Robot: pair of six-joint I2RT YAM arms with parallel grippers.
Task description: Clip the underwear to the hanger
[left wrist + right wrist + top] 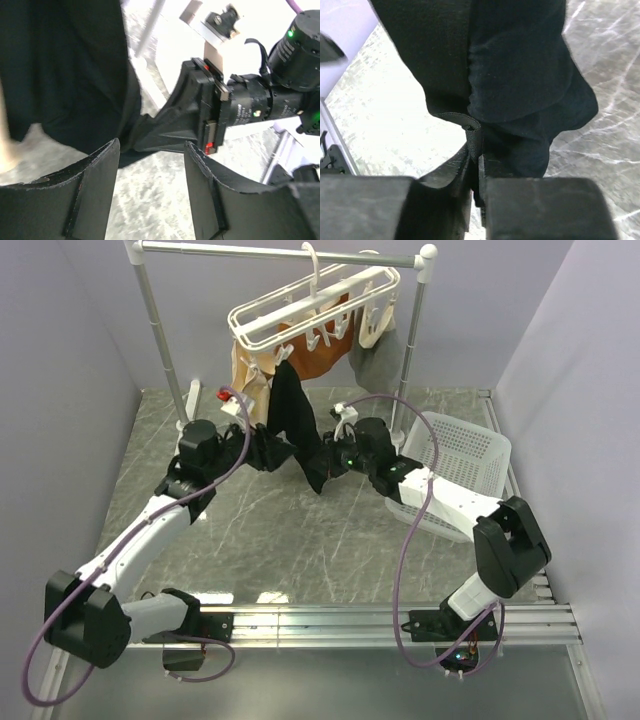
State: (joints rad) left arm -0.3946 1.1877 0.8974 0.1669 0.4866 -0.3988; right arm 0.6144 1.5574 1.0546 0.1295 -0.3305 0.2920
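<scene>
The black underwear (pixel 292 425) hangs in a long strip from a clip on the near side of the white hanger (pixel 310 302) and spreads out low above the table. My right gripper (pixel 333 456) is shut on its lower edge; in the right wrist view the hem (pixel 476 131) is pinched between the closed fingers (pixel 470 175). My left gripper (pixel 243 448) is open and empty just left of the fabric. In the left wrist view the underwear (pixel 65 65) fills the upper left, bare table shows between the fingers (pixel 100 180), and the right gripper (pixel 200 117) is straight ahead.
The hanger hangs from a metal rail stand (pixel 158 325). Tan garments (pixel 250 370), an orange garment (pixel 322 350) and a grey one (pixel 378 362) also hang on it. A white laundry basket (pixel 462 455) sits at the right behind the right arm.
</scene>
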